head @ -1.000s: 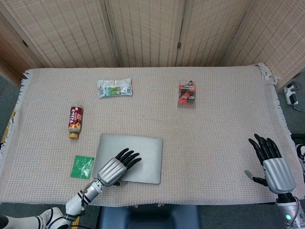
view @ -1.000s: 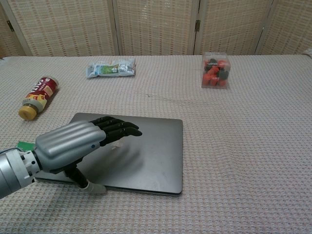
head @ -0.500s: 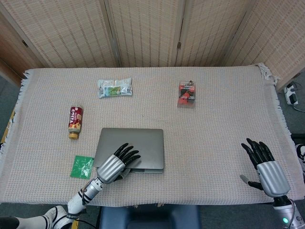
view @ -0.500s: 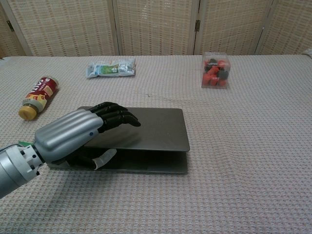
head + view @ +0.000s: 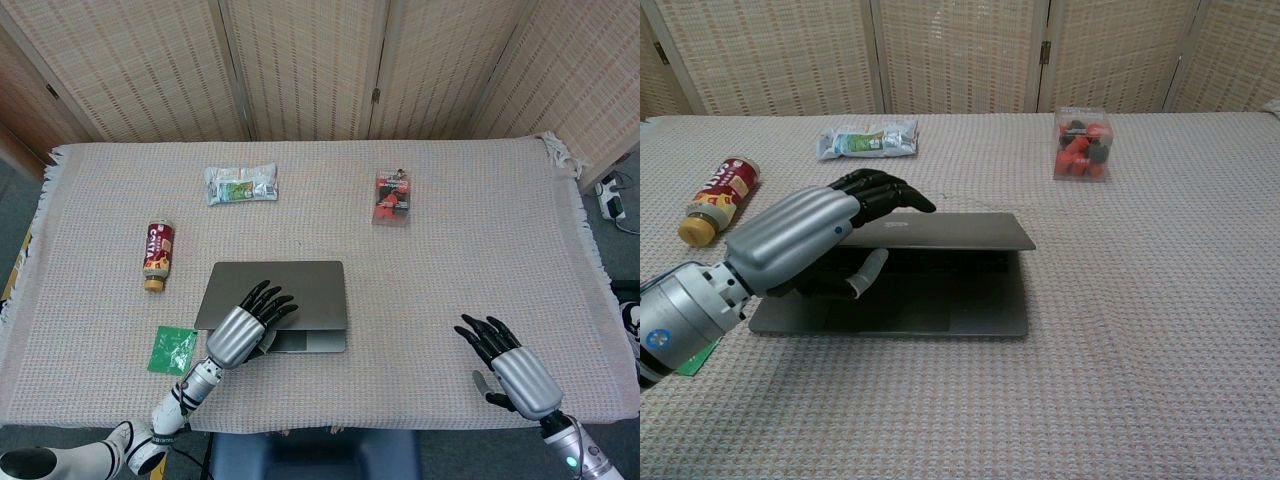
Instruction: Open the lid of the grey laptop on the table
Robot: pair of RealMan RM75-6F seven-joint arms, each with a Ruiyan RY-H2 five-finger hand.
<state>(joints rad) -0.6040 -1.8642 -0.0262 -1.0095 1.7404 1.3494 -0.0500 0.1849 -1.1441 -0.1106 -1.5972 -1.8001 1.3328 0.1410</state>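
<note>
Laptop (image 5: 940, 275) keyboard shadowed beneath lid (image 5: 950, 231)

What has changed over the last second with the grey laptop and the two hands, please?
The left hand has raised the lid of the flat grey metal laptop from shut to partly open, thumb beneath its front edge. The right hand slid inward over the cloth. The bottle, packets and clear box stayed put.
</note>
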